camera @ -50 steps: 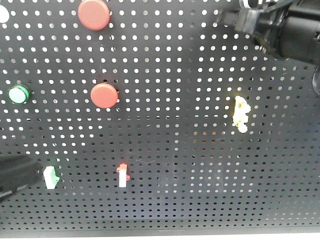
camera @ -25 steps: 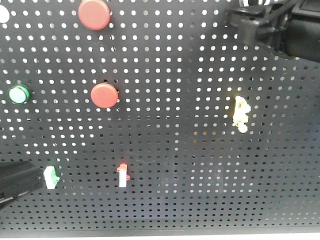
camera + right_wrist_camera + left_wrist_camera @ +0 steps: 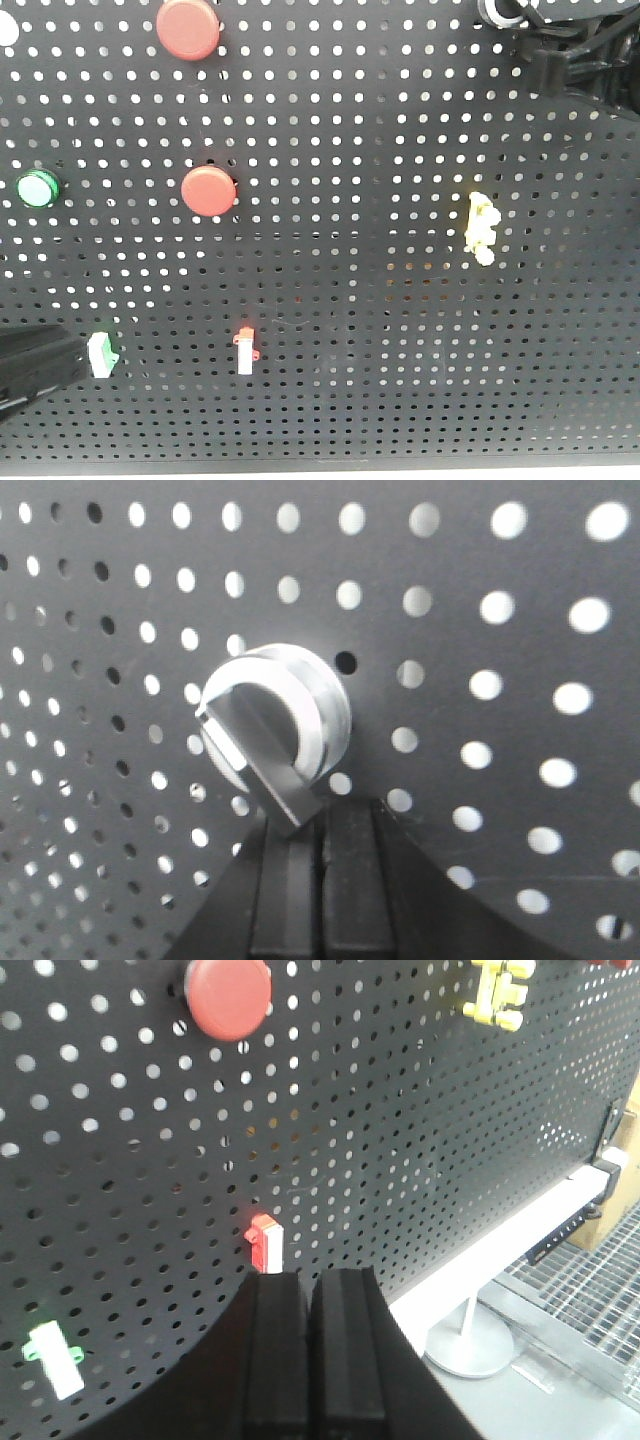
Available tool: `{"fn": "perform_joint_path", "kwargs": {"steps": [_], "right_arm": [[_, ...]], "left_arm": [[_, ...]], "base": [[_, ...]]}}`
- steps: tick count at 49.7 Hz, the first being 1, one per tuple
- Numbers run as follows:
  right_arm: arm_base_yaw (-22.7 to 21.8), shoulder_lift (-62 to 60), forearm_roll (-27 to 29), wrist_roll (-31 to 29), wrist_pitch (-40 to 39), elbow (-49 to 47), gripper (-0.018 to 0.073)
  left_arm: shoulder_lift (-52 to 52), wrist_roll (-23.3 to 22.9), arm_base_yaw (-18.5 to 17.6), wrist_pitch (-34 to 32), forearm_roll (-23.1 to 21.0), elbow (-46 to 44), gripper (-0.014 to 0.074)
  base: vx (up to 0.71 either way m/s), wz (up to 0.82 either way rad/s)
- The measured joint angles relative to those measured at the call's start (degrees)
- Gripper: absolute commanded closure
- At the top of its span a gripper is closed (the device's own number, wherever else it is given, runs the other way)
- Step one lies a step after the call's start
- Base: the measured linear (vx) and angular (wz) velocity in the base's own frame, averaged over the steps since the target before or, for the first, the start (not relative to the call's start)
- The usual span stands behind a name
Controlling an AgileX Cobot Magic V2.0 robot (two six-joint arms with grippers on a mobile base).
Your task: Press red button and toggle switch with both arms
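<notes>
- Exterior front-facing view: your left gripper (image 3: 68,362) comes in low from the left edge of the pegboard (image 3: 360,120). Its dark, blocky tip sits just beside the left side of the toggle switch (image 3: 101,354). You cannot tell from here whether they touch.
- Left wrist view: that gripper's two fingers (image 3: 275,1360) are pressed together with no gap and hold nothing. They point at the board. The toggle switch, white with a green tip, shows to their left. The red-tipped switch (image 3: 265,1243) sits just past the fingertips.
- The lower red button (image 3: 208,191) is well apart from the left gripper, up and to its right. The upper red button (image 3: 188,28) sits at the top edge, above the lower one.
- Your right gripper (image 3: 545,58) reaches in from the top right corner, slanting toward the left. It is well apart from both red buttons and above the yellow knobbly piece (image 3: 482,227).
- Right wrist view: its fingers (image 3: 290,890) lie flat against each other and are empty. Their tips sit just under a silver knob (image 3: 275,725) whose bar is tilted. Whether they touch it is not clear.
- A green round button (image 3: 37,188) sits near the left edge, above the left gripper.
</notes>
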Motion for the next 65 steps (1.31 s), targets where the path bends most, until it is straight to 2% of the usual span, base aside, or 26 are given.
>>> {"fn": "perform_joint_path", "kwargs": {"steps": [8,18,23,29,39,48,55,65], "right_arm": [[-0.06,-1.49,-3.41,2.86,3.79,0.0,0.0562],[-0.06,-6.84,-15.83,12.13,8.72,1.22,0.0562],[-0.1,-12.36,-20.84,14.83,8.22,7.1,0.0562],[-0.1,-22.53,-24.67,15.45,4.96,20.08,0.0562],[-0.1,-45.74,-25.96,15.68,-0.01,42.28,0.0562],[-0.1,-61.87,-26.15,16.98,-0.33,55.82,0.0562],[-0.1,-66.11,-26.23,17.23,-3.75,62.19,0.0562],[-0.1,-66.27,-26.17,17.35,-4.6,65.85,0.0562]], "left_arm": [[0.0,0.0,0.0,0.14,0.75,0.0,0.0595],[0.0,0.0,0.0,3.03,2.66,0.0,0.0595],[-0.17,0.0,0.0,3.93,3.51,0.63,0.0595],[-2.93,0.0,0.0,1.56,4.18,5.07,0.0595],[-16.24,-1.01,0.0,-1.38,4.25,18.5,0.0595],[-27.23,-3.27,0.0,-1.53,4.25,26.27,0.0595],[-29.53,-3.27,0.0,-3.62,4.25,28.62,0.0595],[-29.53,-3.43,0.0,-1.54,4.25,29.71,0.0595]], "base": [[0.0,0.0],[0.0,0.0],[0.0,0.0],[0.0,0.0],[0.0,0.0],[0.0,0.0],[0.0,0.0],[0.0,0.0]]}}
